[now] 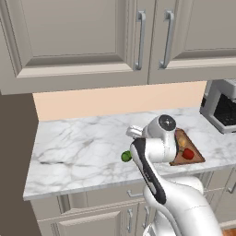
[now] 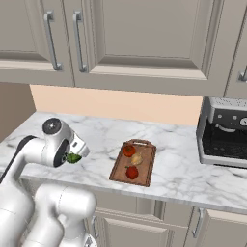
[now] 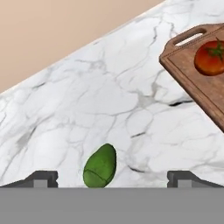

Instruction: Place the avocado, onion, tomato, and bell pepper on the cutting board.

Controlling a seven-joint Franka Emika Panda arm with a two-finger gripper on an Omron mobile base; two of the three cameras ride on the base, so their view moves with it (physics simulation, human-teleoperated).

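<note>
Left base view: set behind arm, to its left, aimed forward and down over marble counter [image 1: 83, 147] from moderate distance.
Right base view: same counter seen from arm's right; cutting board [image 2: 144, 166], upper cabinets [image 2: 144, 38] shared by both.
Hand view: held close above counter, tilted; avocado [image 3: 100, 167] near bottom, board corner at upper right.

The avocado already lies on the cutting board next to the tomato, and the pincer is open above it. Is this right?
Not quite. The avocado lies on the marble counter, off the cutting board, as the hand view shows. The tomato is on the board, and the pincer is open above the avocado.
</note>
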